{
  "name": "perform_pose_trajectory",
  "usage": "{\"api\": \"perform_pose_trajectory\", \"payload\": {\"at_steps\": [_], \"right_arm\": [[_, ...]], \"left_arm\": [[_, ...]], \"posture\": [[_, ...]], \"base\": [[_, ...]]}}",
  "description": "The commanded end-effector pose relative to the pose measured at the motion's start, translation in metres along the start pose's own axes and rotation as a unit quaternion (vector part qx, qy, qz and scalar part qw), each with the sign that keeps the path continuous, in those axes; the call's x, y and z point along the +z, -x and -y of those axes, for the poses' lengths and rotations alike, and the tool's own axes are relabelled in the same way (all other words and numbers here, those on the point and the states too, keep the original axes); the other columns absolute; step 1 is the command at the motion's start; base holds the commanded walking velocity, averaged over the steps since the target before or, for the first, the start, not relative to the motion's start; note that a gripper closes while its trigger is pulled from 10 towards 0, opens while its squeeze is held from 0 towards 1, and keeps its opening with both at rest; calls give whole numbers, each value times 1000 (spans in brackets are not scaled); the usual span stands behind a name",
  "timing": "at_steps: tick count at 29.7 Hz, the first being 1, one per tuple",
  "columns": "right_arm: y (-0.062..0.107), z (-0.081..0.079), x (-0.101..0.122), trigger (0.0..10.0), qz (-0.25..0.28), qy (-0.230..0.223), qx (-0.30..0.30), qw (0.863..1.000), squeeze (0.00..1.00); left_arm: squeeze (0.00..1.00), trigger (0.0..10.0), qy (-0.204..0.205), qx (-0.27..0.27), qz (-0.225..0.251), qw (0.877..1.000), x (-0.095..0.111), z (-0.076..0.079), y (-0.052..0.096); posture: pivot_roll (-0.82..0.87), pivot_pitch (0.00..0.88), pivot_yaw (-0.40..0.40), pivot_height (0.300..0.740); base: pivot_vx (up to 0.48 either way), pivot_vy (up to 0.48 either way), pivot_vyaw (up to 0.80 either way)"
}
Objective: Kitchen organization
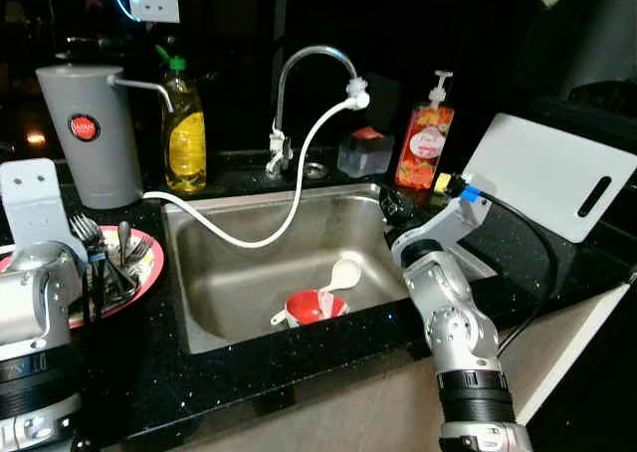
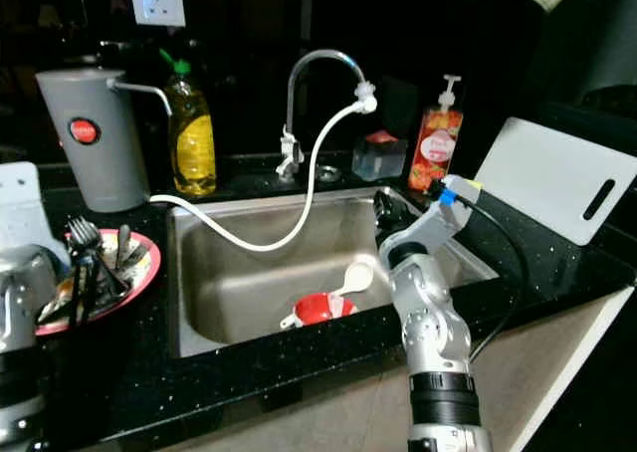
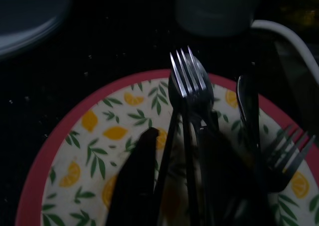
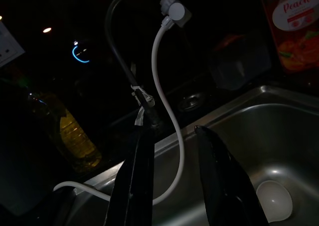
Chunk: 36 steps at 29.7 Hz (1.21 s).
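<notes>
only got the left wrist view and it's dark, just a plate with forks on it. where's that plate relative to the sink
Observer: The plate sits on the black counter, just left of the sink.
Operator: anything in the sink
Observer: A red cup and a white spoon lie near its front wall.
Operator: what's my other arm doing
Observer: The right arm reaches over the sink's right side; its jaws stand open, pointing toward the faucet.
</notes>
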State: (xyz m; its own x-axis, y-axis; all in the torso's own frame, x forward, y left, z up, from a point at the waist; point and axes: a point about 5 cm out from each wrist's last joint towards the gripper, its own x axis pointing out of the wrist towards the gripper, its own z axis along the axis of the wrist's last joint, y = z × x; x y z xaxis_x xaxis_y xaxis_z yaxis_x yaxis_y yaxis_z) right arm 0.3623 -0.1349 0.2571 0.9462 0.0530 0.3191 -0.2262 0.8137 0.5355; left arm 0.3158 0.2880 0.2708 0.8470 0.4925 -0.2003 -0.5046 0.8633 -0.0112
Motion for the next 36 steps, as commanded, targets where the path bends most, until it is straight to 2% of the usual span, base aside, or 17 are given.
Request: {"api": "perform_pose_trajectory", "payload": {"at_steps": [1, 4, 11, 12, 22, 23, 24, 25, 27, 28, 36], "right_arm": [[1, 3, -4, 10000, -7, 1, -6, 1000, 0], [3, 3, -6, 10000, -7, 0, -8, 1000, 0], [7, 7, -9, 10000, -9, -4, -16, 1000, 0], [7, 6, -10, 10000, -10, -5, -17, 1000, 0], [7, 6, -10, 10000, -10, -5, -17, 1000, 0], [7, 6, -10, 10000, -10, -5, -17, 1000, 0], [7, 6, -10, 10000, -10, -5, -17, 1000, 0], [7, 7, -10, 10000, -10, -5, -18, 1000, 0], [7, 7, -10, 10000, -10, -5, -18, 1000, 0], [7, 7, -10, 10000, -9, -5, -18, 1000, 0], [7, 9, -8, 10000, -7, -4, -21, 1000, 0]], "left_arm": [[1000, 10000, 9, 5, -23, 1000, -1, -5, -2], [1000, 10000, 4, 1, -56, 998, -8, -11, -7], [1000, 10000, 2, -1, -92, 996, -12, -25, -9], [0, 10000, -5, -10, -103, 995, -16, -24, -8], [0, 10000, -16, -4, -122, 992, -27, -28, -11], [0, 6784, -15, -2, -125, 992, -29, -29, -12], [0, 6784, -15, 2, -128, 992, -31, -31, -13], [0, 3098, -14, 6, -133, 991, -34, -33, -14], [0, 3098, -14, 6, -133, 991, -34, -33, -14], [0, 0, -17, 14, -138, 990, -40, -36, -16], [0, 0, -11, 16, -131, 991, -40, -34, -18]], "posture": [[-11, 0, -60, 740], [-1, 0, -46, 740], [10, 0, -36, 740], [10, 0, -34, 740], [10, 0, -35, 740], [7, 0, -34, 740], [7, 0, -34, 740], [6, 0, -33, 740], [6, 0, -33, 740], [3, 0, -32, 740], [-2, 0, -33, 740]], "base": [[0, 0, 0], [0, 0, 0], [0, 0, 0], [0, 0, 0], [0, 0, 0], [0, 0, 0], [0, 0, 0], [0, 0, 0], [0, 0, 0], [0, 0, 0], [0, 0, 0]]}}
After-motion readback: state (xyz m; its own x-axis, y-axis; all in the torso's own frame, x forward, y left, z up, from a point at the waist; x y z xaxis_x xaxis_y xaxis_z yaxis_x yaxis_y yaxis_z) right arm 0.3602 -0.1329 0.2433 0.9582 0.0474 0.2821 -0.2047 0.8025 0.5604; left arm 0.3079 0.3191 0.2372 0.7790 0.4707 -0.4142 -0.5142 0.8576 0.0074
